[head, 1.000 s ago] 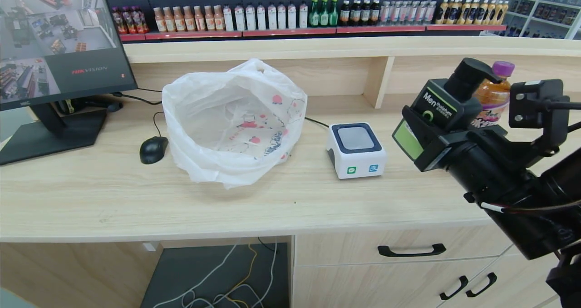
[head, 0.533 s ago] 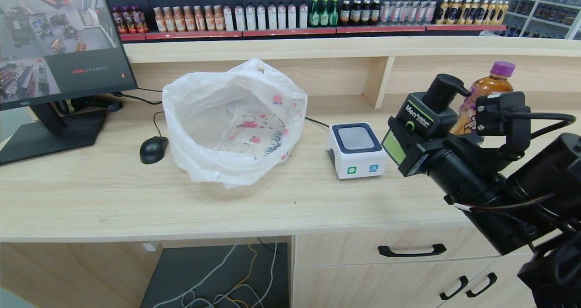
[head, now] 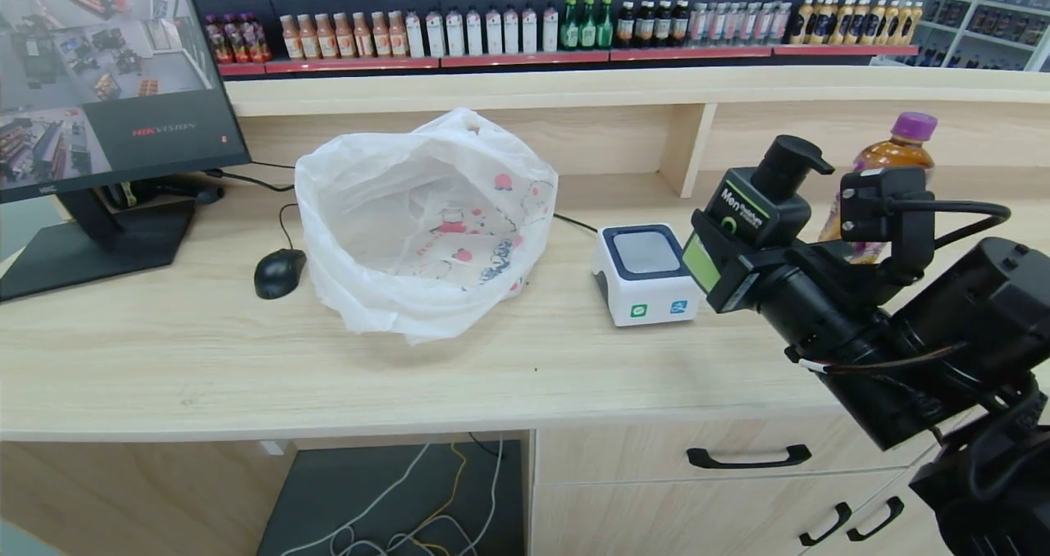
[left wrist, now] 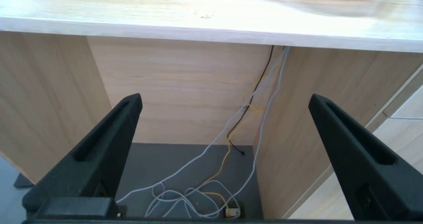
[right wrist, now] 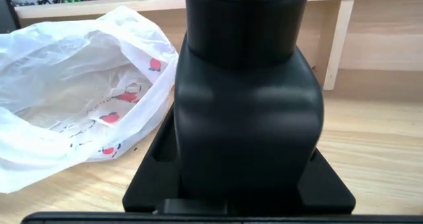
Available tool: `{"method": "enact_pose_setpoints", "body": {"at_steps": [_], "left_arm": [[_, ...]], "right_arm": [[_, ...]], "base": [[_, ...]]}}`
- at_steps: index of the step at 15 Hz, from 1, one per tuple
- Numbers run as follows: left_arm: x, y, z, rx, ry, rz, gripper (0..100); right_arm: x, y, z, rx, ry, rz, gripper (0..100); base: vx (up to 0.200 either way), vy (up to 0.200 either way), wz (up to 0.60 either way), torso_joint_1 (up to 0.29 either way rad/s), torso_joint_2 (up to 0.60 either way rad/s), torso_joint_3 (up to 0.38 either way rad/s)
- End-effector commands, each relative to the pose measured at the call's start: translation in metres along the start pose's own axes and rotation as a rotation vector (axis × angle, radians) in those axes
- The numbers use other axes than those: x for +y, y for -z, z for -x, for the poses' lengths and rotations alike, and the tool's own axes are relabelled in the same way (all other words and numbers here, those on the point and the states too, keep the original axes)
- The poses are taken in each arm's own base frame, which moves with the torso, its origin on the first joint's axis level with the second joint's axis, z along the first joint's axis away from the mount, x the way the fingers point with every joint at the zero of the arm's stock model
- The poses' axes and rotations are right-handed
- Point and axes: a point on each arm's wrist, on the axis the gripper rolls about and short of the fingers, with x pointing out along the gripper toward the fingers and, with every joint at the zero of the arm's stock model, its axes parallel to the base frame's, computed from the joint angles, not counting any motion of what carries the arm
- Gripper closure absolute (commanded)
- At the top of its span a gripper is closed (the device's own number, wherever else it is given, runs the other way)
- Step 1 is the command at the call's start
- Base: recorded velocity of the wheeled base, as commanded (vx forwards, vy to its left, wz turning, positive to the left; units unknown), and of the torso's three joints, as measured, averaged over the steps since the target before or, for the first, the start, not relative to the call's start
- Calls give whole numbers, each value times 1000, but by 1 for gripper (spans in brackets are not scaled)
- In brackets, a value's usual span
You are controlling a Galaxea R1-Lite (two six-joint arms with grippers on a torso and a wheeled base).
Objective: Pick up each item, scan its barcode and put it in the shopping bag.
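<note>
Open counter (head: 205, 359) from scanner (head: 645, 273) out to near edge. Narrow free strip betw. scanner and shopping bag (head: 426, 220); bag just left of scanner, mouth wide. Raised ledge behind scanner. Pump bottle (head: 759, 203) hangs tilted just right of scanner, above counter, apart from it. Pinched in right gripper (head: 742, 275), base hidden by claw, barcode not legible. Purple-cap drink (head: 890, 150) farther right, part-covered by wrist cam. Left gripper (left wrist: 225, 102) spread wide, in front of counter edge, above its height, left of scanner.

White lettering on the pump bottle (head: 745, 210), red wordmark on the monitor (head: 164, 129), two icons on the scanner (head: 655, 308)
</note>
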Motion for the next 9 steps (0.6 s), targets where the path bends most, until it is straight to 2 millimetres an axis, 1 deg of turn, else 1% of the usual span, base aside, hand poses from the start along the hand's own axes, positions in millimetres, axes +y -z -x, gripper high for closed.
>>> {"method": "enact_pose_setpoints", "body": {"at_steps": [1,9], "left_arm": [[0,0,0,0,1,0,0],[0,0,0,0,0,0,0]], "right_arm": [[0,1,0,5,-2,1,100],[0,1,2,6,-2,-5,100]], "base": [[0,200,0,2,2,2],[0,200,0,5,2,2]]}}
